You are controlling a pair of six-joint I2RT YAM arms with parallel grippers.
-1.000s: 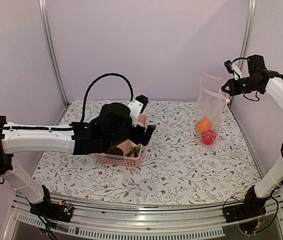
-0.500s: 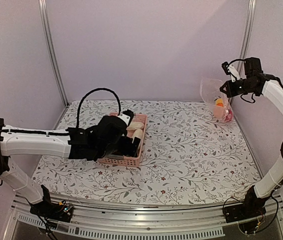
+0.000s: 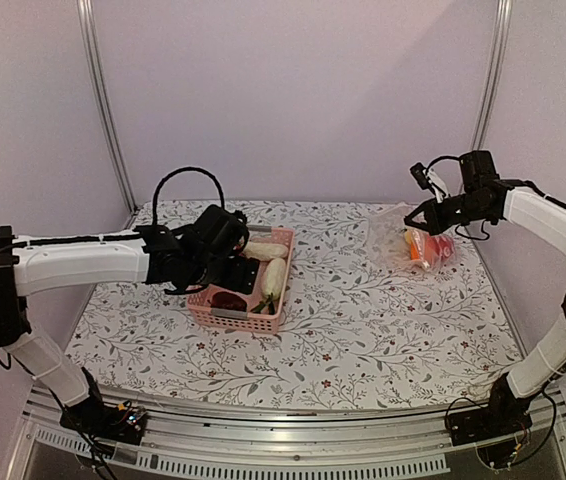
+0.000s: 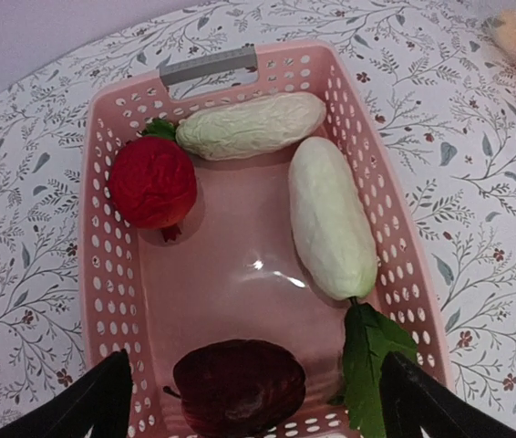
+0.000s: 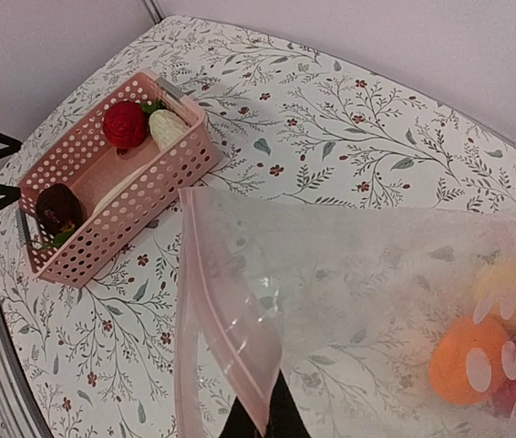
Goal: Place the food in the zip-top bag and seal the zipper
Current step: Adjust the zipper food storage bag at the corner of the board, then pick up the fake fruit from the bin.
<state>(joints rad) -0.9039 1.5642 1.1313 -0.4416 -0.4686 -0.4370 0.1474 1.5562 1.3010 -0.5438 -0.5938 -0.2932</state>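
Empty, wide-open left end effector (image 4: 258, 401) hangs over 4 toy foods (image 4: 331, 219) in the pink lattice basket (image 4: 94, 182), centre-left. The right end effector (image 5: 258, 412), at right, pinches the pink zipper (image 5: 226, 338) of the clear crinkly bag (image 5: 376, 274), whose slack mouth may sag shut.

Pink perforated basket (image 3: 263, 322), grey handle (image 4: 208, 66) on each short end, atop floral tablecloth (image 3: 363, 330); metal posts (image 3: 104, 100) well behind basket.

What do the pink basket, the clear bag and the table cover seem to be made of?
The basket looks like moulded plastic, slightly glossy: punched holes and a highlight on its floor. The bag looks like thin clear plastic film: it crinkles and the food shows through. The table cover may be printed cloth or vinyl; its matt floral print leaves that open.
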